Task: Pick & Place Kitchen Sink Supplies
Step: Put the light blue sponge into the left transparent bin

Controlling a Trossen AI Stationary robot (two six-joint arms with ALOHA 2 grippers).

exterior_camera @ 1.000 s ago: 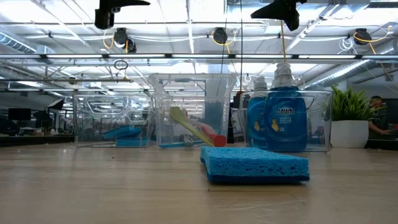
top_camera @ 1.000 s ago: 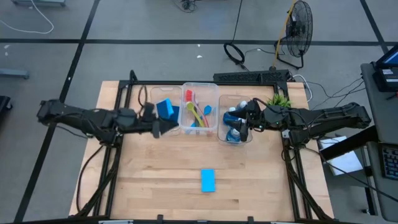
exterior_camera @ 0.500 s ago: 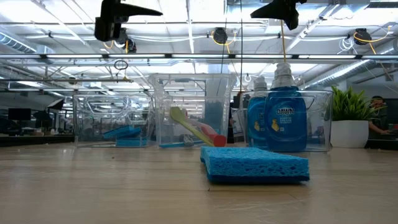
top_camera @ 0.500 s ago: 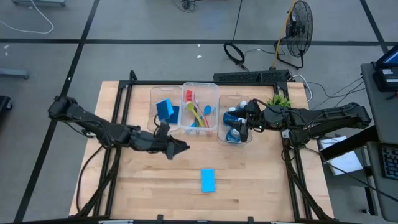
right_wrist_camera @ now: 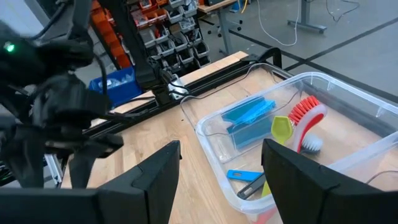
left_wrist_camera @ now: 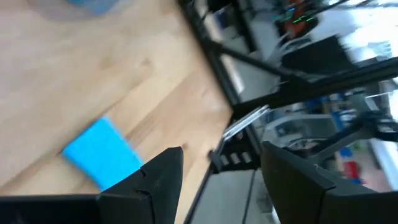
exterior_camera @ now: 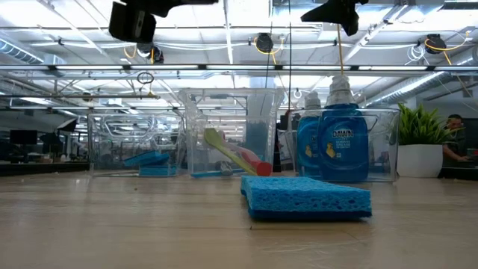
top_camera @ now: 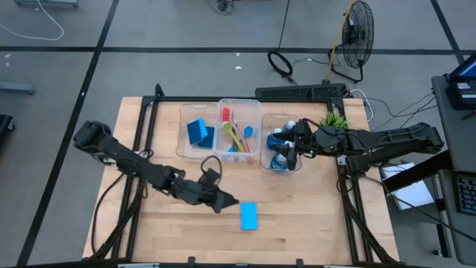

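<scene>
Three clear bins in row at table rear. Left bin [top_camera: 190,135]: blue sponges [top_camera: 198,132]. Middle bin [top_camera: 239,108]: red, yellow-green, blue brushes [top_camera: 236,135]. Right bin [top_camera: 265,158]: blue bottles [top_camera: 278,141]. Right gripper [top_camera: 294,147] above right bin, fingers apart, holding nothing. Left gripper [top_camera: 227,203] just beside lone sponge [top_camera: 248,216] on bare front table, fingers apart, empty. Open wood all around sponge.
</scene>
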